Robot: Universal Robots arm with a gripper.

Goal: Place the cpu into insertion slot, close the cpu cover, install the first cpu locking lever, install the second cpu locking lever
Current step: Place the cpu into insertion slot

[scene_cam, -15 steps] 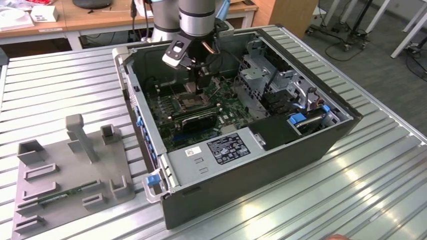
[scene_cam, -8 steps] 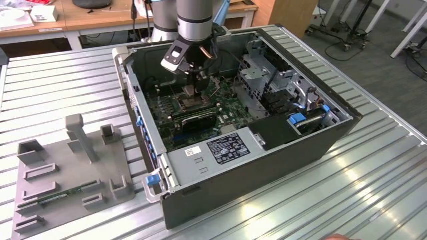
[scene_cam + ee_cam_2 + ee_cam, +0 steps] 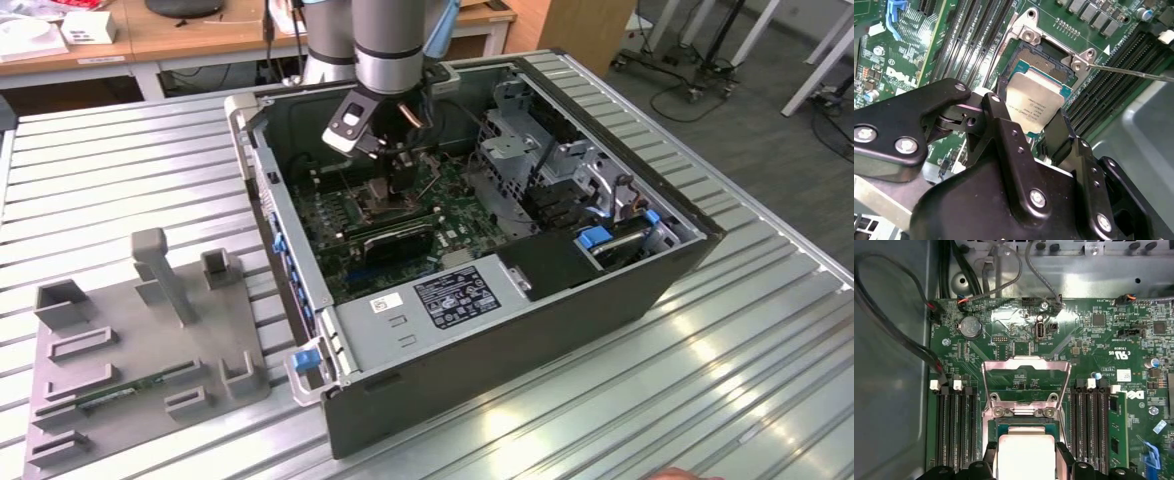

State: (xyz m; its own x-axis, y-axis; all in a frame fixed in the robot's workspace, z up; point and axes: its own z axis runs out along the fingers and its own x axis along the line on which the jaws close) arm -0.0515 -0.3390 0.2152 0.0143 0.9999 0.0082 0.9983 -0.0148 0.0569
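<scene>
Held between fingers (image 3: 1004, 130): cpu (image 3: 1033, 102), over insertion slot (image 3: 1045, 56).

Exterior view overlooks the case (image 3: 534, 330), perhaps obliquely; both close wrist views share the insertion slot (image 3: 1046, 52)

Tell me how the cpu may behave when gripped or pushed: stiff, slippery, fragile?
The cpu looks like a thin flat plate with a metal top, so it is probably stiff and light. Its smooth top may be slippery; the gripper holds it by its edges. Being flat, it should slide, not roll.
</scene>
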